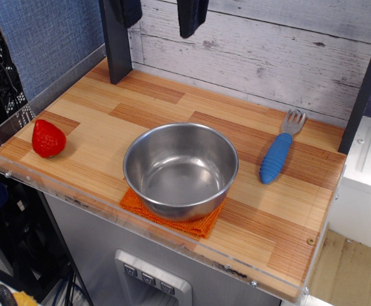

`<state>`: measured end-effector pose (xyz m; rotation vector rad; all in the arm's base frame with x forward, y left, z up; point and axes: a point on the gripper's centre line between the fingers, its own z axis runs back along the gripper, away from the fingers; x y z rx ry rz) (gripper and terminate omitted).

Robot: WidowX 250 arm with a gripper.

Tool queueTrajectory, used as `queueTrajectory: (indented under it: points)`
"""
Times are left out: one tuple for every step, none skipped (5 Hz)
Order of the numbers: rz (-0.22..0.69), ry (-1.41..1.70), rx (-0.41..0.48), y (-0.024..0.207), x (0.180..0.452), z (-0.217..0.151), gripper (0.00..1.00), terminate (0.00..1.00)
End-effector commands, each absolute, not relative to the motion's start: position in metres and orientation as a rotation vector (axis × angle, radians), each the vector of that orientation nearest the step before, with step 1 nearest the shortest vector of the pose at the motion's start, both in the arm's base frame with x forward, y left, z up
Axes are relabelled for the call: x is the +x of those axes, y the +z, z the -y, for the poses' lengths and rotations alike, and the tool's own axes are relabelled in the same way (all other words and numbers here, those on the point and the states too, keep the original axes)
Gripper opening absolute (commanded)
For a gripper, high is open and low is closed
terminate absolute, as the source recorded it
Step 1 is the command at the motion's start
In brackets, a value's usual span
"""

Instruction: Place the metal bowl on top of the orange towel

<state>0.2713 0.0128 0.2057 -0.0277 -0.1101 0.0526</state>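
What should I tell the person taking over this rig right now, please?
Hand: raised at the top edge of the view, well above the counter, fingers apart and holding nothing.
Metal bowl: upright and empty, sitting on the orange towel near the front edge of the wooden counter; only the towel's front corners show under it.
Strawberry lies far left and the blue-handled fork right; both are apart from the bowl.
Done: the placement looks complete.
Left: nothing apparent beyond confirming the bowl sits steady.
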Motion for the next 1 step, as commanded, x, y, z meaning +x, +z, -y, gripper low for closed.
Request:
queueTrajectory:
  points:
    - [0.144, 0.049, -0.022, 0.2171, 0.2655, -0.0168, 1.00, 1.00]
